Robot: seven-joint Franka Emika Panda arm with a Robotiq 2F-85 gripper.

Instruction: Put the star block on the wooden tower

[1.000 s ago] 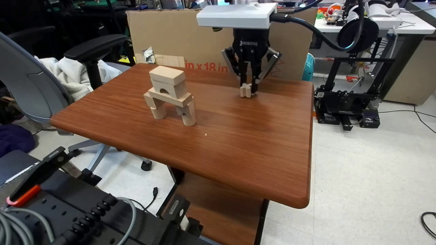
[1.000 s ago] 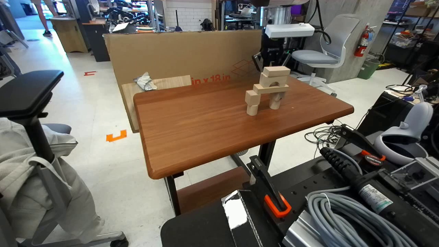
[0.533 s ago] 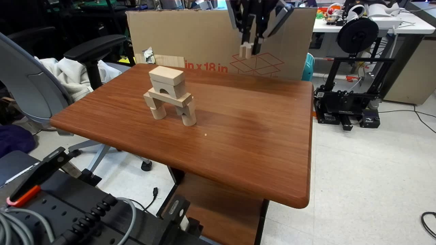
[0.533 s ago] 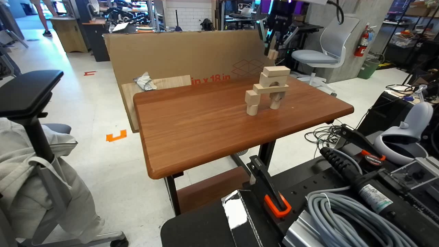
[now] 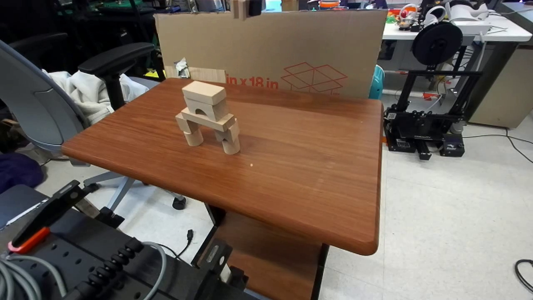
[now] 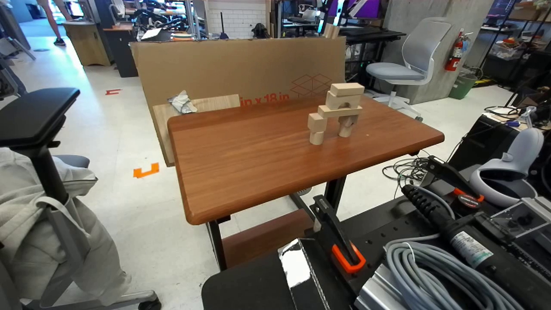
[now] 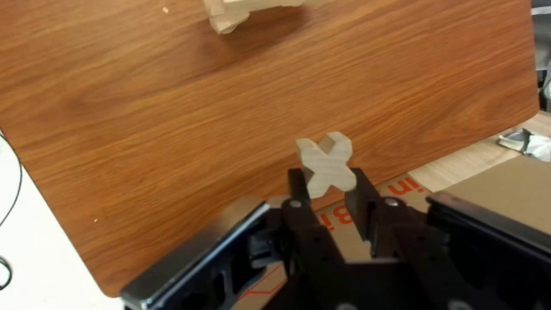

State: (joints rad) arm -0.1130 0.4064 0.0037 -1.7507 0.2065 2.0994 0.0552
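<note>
Gripper [image 7: 329,181] pinches star block [image 7: 329,165] aloft, the tower [image 5: 208,120] well apart, inside table edges [image 5: 216,196].

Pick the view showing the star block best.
Wrist view: the star block shows its X-shaped face whole, held by the end effector. Both exterior views show it small and side-on; in an exterior view the star block is cropped by the top edge.

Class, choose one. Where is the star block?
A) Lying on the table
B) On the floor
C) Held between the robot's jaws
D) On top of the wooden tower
C: the wrist view shows the star block gripped between the jaws, with the table beneath.
</note>
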